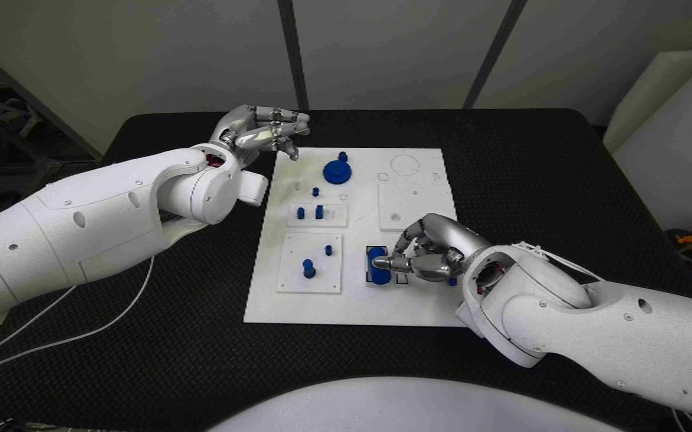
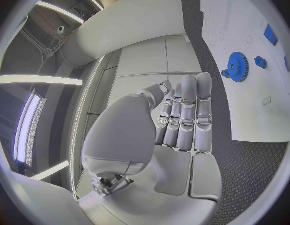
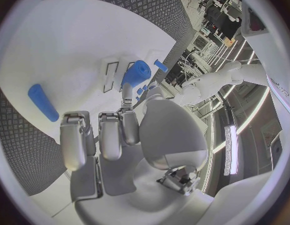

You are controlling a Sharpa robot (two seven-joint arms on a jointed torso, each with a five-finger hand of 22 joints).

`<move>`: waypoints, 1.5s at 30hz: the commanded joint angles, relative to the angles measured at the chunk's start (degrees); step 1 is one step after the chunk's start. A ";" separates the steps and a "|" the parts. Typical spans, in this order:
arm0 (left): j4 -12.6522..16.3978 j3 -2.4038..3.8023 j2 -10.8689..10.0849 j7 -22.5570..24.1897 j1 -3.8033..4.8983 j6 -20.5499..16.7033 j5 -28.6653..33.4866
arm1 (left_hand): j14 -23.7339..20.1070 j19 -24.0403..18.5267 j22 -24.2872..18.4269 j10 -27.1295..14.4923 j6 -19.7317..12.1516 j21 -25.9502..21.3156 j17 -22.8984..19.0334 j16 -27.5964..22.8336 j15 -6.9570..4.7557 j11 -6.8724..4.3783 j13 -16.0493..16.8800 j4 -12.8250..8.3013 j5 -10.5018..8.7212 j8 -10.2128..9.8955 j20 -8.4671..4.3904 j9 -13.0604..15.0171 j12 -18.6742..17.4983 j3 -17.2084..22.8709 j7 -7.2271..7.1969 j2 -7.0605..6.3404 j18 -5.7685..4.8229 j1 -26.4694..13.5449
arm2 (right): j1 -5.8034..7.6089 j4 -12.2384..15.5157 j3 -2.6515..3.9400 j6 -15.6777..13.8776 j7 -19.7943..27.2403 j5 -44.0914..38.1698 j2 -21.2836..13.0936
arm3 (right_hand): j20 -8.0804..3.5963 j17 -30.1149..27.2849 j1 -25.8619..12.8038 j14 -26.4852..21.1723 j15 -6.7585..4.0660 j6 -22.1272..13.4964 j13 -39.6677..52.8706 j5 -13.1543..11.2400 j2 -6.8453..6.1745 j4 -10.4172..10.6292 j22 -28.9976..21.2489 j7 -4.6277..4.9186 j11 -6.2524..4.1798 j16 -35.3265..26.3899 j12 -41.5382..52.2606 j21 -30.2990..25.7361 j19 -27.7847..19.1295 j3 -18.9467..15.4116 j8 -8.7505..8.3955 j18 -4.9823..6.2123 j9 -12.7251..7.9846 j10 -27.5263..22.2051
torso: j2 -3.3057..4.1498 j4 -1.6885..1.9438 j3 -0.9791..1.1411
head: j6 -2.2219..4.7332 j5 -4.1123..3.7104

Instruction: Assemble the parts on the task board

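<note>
Task board (image 1: 418, 302): I see the white plate in the middle of the black table (image 1: 577, 182), its long sides running away from the robot.
Parts: a blue gear (image 1: 338, 172) lies near the far edge of the board, close to its left side; in the left wrist view I see the same gear (image 2: 238, 66) lying flat on the white surface. Small blue pegs (image 1: 309, 213) stand in a pale block at the left-middle of the board, and two more pegs (image 1: 309, 268) in a block near the left edge, closer to the robot.
Right hand (image 1: 428, 250): it is over the near right part of the board, fingers curled down around a blue piece (image 1: 379, 270). In the right wrist view I see a blue cylinder (image 3: 136, 75) at the fingertips (image 3: 127, 92); I cannot tell if it is really pinched.
Loose part: a blue rod (image 3: 42, 102) lies flat on the board, apart from that hand.
Left hand (image 1: 261, 133): it hangs at the far left corner of the board, beside the gear, holding nothing. Its fingers (image 2: 185, 112) are straight and pressed together.
</note>
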 commanded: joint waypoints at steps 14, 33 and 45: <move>0.09 0.04 -0.11 0.01 0.07 0.23 -0.21 | -0.29 -0.43 -0.08 -0.53 -0.41 -0.40 -0.13 0.02 -0.03 0.01 -0.06 0.03 -0.09 0.26 0.19 -0.12 0.48 -0.56 0.09 0.55 -1.04 -0.14 | 0.04 0.99 -0.03 1.53 4.25 -0.69 -1.82 | -0.43 8.85 5.08 4.59 -0.54 0.37 5.76 0.79 -0.35 -1.85 15.09 -0.02 -0.39 0.15 -0.25 0.19 6.04 0.42 -0.47 -0.86 1.20 0.51 | 0.03 0.08 -0.10 | -0.12 0.11; 0.19 0.04 -0.24 -0.05 0.07 0.16 -0.21 | -0.29 -0.43 -0.08 -0.53 -0.41 -0.40 -0.13 0.02 -0.03 0.01 -0.06 0.03 -0.09 0.26 0.19 -0.12 0.48 -0.56 0.09 0.55 -1.04 -0.14 | 0.04 0.28 -0.03 3.71 3.76 -1.20 -1.81 | -0.42 8.99 7.27 4.61 -0.56 0.62 5.93 0.88 0.27 -2.54 15.09 -0.10 -0.45 0.23 -0.19 0.19 6.04 0.58 -0.48 -0.86 1.73 0.59 | 0.05 0.15 -0.06 | -0.38 0.25; 0.28 0.04 -0.23 -0.07 0.07 0.14 -0.21 | -0.29 -0.43 -0.08 -0.53 -0.41 -0.40 -0.13 0.02 -0.03 0.01 -0.06 0.03 -0.09 0.26 0.19 -0.12 0.48 -0.56 0.09 0.55 -1.04 -0.14 | 0.04 -2.48 0.00 3.53 2.15 -3.03 0.57 | -0.50 9.02 8.61 4.62 -0.67 0.87 6.10 1.17 1.21 -2.94 15.09 -0.28 -0.60 0.24 -0.07 0.19 6.04 0.83 -0.46 -0.86 2.07 0.70 | 0.03 0.14 -0.04 | -0.53 0.48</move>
